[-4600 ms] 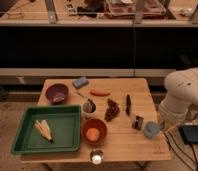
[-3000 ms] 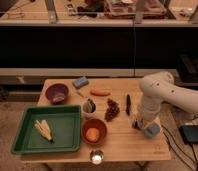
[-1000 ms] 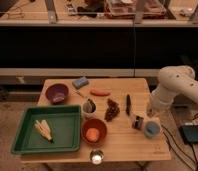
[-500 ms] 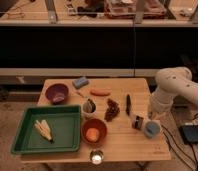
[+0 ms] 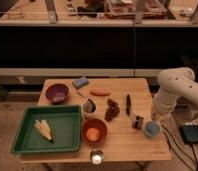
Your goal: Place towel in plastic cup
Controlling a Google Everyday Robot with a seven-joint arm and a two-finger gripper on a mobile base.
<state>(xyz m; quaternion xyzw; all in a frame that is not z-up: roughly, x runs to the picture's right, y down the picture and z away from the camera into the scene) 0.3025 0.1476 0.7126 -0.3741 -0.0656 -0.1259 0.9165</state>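
Observation:
A light blue plastic cup (image 5: 152,129) stands upright near the table's right front edge. A blue folded cloth-like piece (image 5: 80,82), the likely towel, lies at the back of the table, left of centre. My white arm comes in from the right and bends down. Its gripper (image 5: 154,118) hangs just above and behind the cup, far from the blue piece. I see nothing in the gripper.
On the wooden table (image 5: 127,145) are a purple bowl (image 5: 57,92), a carrot (image 5: 99,92), a grey cup (image 5: 88,106), grapes (image 5: 112,109), a dark stick (image 5: 128,104), an orange bowl (image 5: 94,132), a green tray with corn (image 5: 47,130), and a small dark-and-white object (image 5: 138,121) beside the cup.
The arm reached left over the blue cup three seconds ago, then drew back right. Over the last second it has barely moved. The table objects have stayed in place.

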